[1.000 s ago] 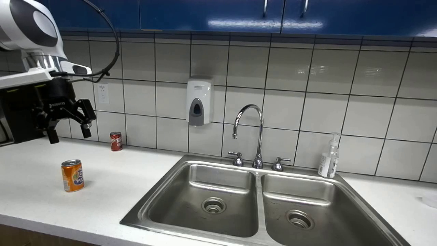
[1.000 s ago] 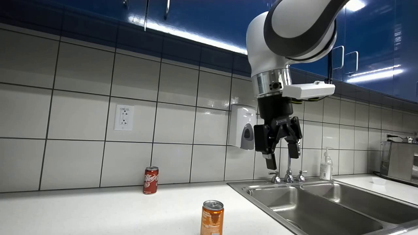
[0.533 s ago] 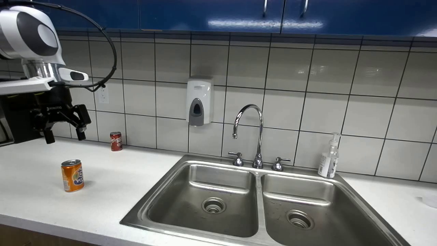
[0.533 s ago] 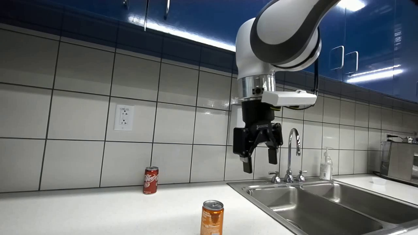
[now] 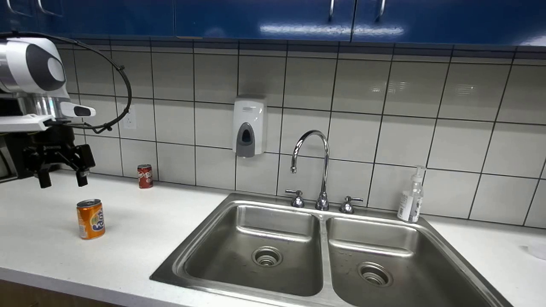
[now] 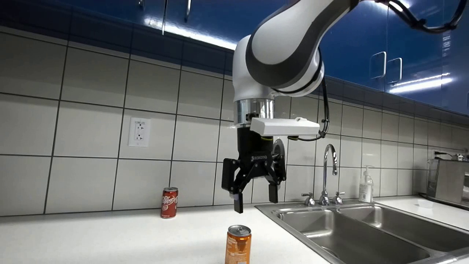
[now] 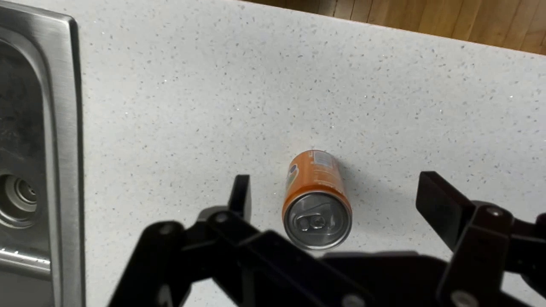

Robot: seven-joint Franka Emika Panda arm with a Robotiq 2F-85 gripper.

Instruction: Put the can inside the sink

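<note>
The gripper [image 6: 255,201] and the white-and-grey robot arm [image 6: 282,40] had moved lower over the past half second, and in an exterior view the fingertips [image 6: 238,204] had come nearer to the orange can [image 6: 238,247]. The can had stayed put, upright on the pale speckled countertop [image 7: 179,106], outside the sink [image 5: 194,238] and well apart from it. The black fingers [image 7: 441,207] were spread wide; in the wrist view the can showed in the gap between them, apart from both, its silvery lid [image 7: 318,220] and pull tab [image 7: 310,222] facing the camera. In both exterior views the fingertips hung higher than that lid. A dark red can [image 6: 169,202], also unmoved, stood upright near the tiled wall [image 5: 309,85], lower than an outlet [image 6: 139,132]. The sink had two steel basins [image 5: 222,260], with a chrome gooseneck faucet [image 5: 326,168] between two lever handles [image 5: 297,200] along the back. A clear pump bottle [image 5: 411,198] stood at the sink's back corner, a white dispenser [image 5: 251,113] hung on the wall, and blue cabinets [image 5: 256,17] ran above. In the wrist view a drain [image 7: 20,196] showed in the basin nearer the can, and wooden boards [image 7: 426,17] lay past the counter's edge
</note>
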